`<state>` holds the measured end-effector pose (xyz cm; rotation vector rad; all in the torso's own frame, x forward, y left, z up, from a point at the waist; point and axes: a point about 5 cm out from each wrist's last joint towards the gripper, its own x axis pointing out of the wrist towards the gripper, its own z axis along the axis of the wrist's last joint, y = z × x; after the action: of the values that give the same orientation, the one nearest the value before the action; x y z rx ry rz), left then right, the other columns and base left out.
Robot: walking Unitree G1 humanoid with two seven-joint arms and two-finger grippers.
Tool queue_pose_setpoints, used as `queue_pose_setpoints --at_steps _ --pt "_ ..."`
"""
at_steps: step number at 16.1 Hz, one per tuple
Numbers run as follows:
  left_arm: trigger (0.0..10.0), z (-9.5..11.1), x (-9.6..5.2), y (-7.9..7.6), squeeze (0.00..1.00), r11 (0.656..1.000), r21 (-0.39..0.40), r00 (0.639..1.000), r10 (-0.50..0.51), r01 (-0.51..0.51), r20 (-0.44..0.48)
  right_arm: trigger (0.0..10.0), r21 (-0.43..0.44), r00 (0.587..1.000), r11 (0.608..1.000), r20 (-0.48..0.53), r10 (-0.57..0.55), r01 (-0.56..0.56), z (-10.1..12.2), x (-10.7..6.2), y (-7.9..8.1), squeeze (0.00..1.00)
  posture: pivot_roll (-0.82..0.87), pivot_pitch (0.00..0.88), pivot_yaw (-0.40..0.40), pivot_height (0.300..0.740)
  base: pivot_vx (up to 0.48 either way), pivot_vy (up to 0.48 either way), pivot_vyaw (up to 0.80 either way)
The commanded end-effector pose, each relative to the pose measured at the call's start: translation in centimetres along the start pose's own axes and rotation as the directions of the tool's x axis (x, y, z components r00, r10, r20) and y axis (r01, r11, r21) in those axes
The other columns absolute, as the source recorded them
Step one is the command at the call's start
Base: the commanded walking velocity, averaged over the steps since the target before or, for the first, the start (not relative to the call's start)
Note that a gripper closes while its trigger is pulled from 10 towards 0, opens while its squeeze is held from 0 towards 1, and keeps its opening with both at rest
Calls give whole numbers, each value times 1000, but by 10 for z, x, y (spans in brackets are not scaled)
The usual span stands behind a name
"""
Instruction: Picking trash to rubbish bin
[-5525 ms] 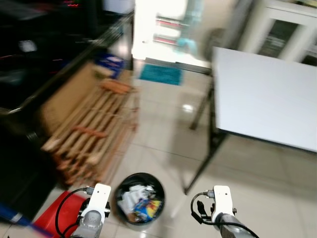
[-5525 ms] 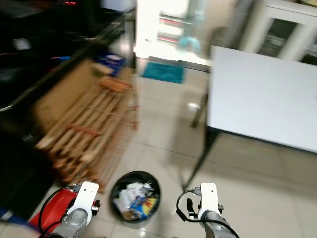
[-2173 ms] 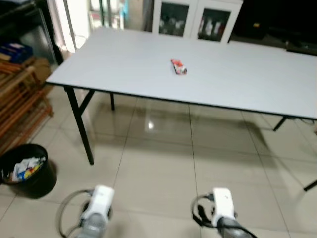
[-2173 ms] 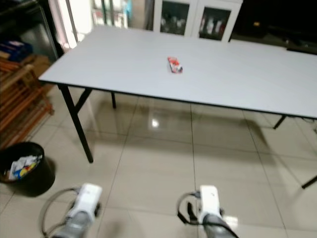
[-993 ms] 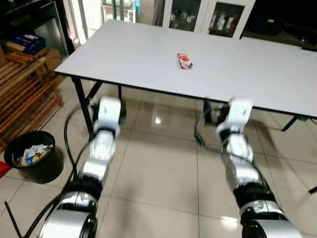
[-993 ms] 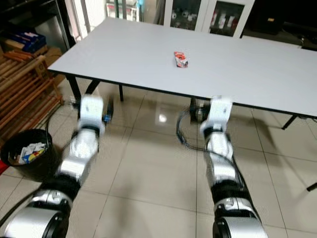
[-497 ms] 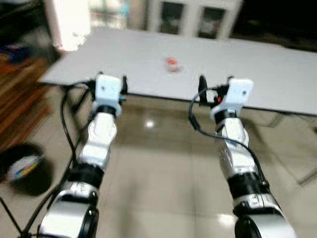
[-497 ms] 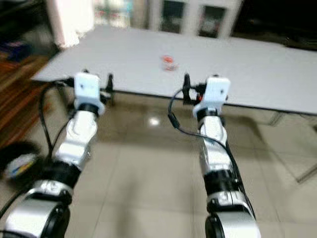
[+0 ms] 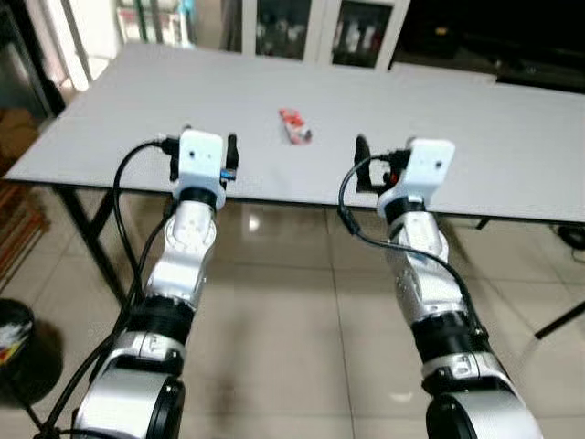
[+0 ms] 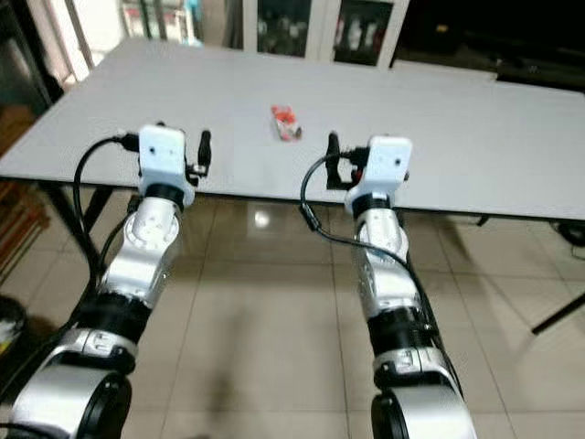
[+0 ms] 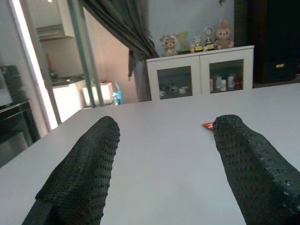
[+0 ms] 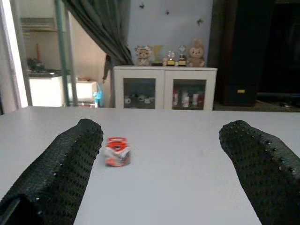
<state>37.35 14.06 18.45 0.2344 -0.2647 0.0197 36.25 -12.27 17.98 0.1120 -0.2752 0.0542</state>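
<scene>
A small red wrapper lies on the wide grey table, a little back from its near edge. Both my arms are raised in front of that edge. My left gripper is open, short of the wrapper and to its left. My right gripper is open too, short of the wrapper and to its right. In the right wrist view the wrapper lies ahead, close to one fingertip. In the left wrist view the wrapper peeks out beside a fingertip. The black rubbish bin stands on the floor at far left.
White glass-door cabinets stand behind the table. A black table leg slants down at left, with a wooden rack beyond it. Tiled floor stretches under the arms.
Both arms have come up from below the tabletop to well above its height. The view has shifted, so the bin now sits at the far left edge.
</scene>
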Motion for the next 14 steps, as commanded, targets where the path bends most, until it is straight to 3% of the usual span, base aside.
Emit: queue_pose_setpoints --at_steps 1,14 --pt "10000 12 4 -12 0 999 -12 999 -35 35 30 10000 0 1000 1000 15 -27 27 6 1 -11 0 -59 16 -101 740 480 0 0" --pt "10000 12 4 -15 0 999 -5 999 -51 51 11 10000 12 1000 1000 1 8 -8 6 1 -1 0 -62 33 -100 740 480 0 0"
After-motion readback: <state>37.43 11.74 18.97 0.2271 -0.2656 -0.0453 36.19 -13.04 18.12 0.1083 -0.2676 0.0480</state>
